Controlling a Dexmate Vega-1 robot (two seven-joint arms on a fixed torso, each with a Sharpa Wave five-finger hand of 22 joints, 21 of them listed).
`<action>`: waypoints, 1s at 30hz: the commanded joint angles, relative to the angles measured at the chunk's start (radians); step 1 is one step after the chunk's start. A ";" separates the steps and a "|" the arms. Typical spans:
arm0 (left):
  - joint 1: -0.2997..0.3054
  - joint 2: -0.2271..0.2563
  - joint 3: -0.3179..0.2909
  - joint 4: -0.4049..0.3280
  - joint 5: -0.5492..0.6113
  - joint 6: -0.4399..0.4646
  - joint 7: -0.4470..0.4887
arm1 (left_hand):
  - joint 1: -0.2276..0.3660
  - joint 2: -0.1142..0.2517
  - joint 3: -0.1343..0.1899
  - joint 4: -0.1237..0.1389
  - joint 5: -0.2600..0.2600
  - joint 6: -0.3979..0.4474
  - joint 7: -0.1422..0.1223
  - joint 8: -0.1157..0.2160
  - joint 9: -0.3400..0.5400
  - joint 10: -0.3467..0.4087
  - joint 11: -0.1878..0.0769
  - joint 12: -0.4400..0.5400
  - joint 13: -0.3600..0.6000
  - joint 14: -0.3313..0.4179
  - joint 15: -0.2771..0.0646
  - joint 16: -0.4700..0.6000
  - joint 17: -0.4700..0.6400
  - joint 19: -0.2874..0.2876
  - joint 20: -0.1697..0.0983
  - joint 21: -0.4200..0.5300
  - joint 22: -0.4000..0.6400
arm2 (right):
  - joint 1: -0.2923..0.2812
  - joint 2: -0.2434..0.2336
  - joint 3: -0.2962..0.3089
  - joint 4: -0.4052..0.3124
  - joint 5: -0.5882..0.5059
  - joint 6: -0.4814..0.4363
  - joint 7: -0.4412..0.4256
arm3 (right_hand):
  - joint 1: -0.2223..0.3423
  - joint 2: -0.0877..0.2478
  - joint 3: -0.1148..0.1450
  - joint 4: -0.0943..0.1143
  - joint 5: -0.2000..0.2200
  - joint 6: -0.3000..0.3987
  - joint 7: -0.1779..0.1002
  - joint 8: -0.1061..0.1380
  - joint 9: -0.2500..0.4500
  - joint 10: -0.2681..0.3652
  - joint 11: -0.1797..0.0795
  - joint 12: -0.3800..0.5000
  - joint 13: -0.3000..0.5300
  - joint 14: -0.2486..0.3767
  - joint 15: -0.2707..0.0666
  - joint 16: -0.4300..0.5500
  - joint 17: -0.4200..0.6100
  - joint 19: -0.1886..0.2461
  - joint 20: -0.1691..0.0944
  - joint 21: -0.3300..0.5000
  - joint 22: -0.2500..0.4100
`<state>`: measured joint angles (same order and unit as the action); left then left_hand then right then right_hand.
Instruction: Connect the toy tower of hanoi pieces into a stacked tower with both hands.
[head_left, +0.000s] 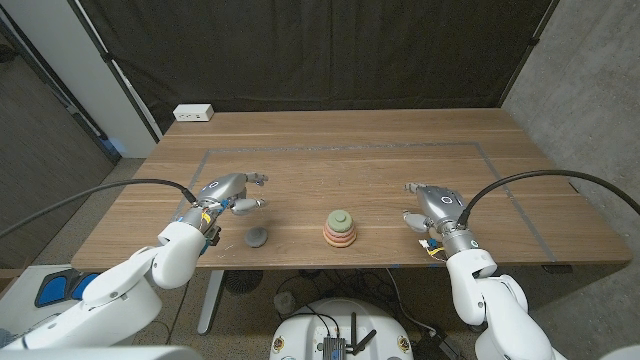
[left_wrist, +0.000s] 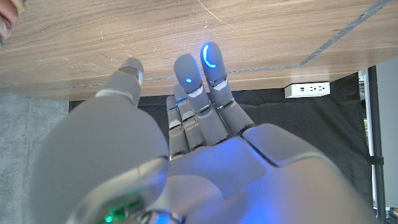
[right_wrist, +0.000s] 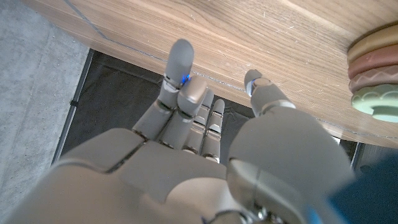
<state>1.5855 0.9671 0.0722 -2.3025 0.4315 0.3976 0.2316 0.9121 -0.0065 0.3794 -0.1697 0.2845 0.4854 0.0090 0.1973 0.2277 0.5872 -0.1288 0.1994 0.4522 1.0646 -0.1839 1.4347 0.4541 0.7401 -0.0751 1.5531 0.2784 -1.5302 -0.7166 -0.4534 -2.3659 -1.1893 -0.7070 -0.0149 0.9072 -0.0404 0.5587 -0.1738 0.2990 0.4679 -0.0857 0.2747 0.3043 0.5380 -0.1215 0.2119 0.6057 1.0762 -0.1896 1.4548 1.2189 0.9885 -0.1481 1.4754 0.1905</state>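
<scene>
A small stacked tower (head_left: 341, 229) of pink, orange and green rings stands near the table's front middle; its side also shows in the right wrist view as the ring stack (right_wrist: 375, 68). A separate grey round piece (head_left: 257, 236) lies on the wood to the tower's left. My left hand (head_left: 227, 194) hovers just behind and left of the grey piece, fingers apart, holding nothing. My right hand (head_left: 434, 207) is to the right of the tower, fingers spread and empty. Outstretched fingers (left_wrist: 200, 79) show in the left wrist view, and fingers (right_wrist: 180, 68) in the right wrist view.
A white power strip (head_left: 193, 113) lies at the table's (head_left: 330, 160) far left corner. A taped rectangle outline marks the work area. Dark curtain hangs behind the table, and a concrete wall stands at the right.
</scene>
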 joint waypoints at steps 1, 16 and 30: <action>0.038 0.064 -0.042 -0.032 0.010 0.013 -0.042 | 0.004 -0.009 0.001 0.003 0.005 0.005 0.001 0.004 0.002 0.001 0.000 0.002 0.003 -0.004 -0.035 -0.001 0.003 -0.002 -0.133 -0.001 0.001 | 0.012 -0.024 -0.036 -0.002 0.015 -0.044 -0.030 | 0.009 -0.006 0.004 0.003 0.001 -0.001 -0.004 0.007 0.006 0.010 -0.001 0.005 0.005 0.006 -0.029 0.004 0.001 0.008 -0.072 0.001 0.002; 0.084 0.112 -0.146 -0.039 0.006 -0.066 -0.166 | 0.008 -0.015 -0.001 0.002 0.007 -0.004 0.007 0.004 0.001 -0.010 0.002 -0.001 -0.003 -0.006 -0.035 -0.002 0.000 -0.003 -0.134 -0.001 -0.003 | 0.021 -0.039 -0.067 -0.011 0.010 -0.079 -0.028 | 0.015 -0.004 0.004 0.005 0.002 0.002 -0.001 0.010 0.007 0.012 0.000 0.004 0.012 -0.009 -0.030 -0.012 -0.011 0.006 -0.072 0.000 0.002; 0.152 0.064 -0.236 -0.036 0.036 -0.156 -0.271 | 0.009 -0.016 -0.003 0.003 0.007 0.001 0.005 0.008 0.000 -0.001 0.003 0.004 -0.006 -0.006 -0.035 -0.002 -0.002 -0.004 -0.133 -0.001 -0.004 | 0.039 -0.040 -0.093 -0.012 -0.007 -0.098 -0.013 | 0.016 -0.002 0.002 0.008 0.002 0.004 0.000 0.011 0.008 0.012 -0.001 0.003 0.016 -0.003 -0.029 -0.007 -0.003 0.005 -0.072 -0.001 0.000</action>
<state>1.6918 1.0558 -0.1002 -2.3383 0.4407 0.2964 0.0385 0.9175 -0.0117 0.3795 -0.1697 0.2846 0.4819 0.0124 0.1973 0.2278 0.5818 -0.1233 0.1999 0.4449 1.0627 -0.1859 1.4347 0.4493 0.7400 -0.0751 1.5531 0.2738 -1.5053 -0.7529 -0.5263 -2.3750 -1.1804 -0.7883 -0.0423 0.9177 -0.0511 0.5586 -0.1738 0.2990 0.4679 -0.0856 0.2827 0.3089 0.5416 -0.1251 0.2119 0.6190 1.0719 -0.1859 1.4479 1.2109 0.9885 -0.1481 1.4754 0.1907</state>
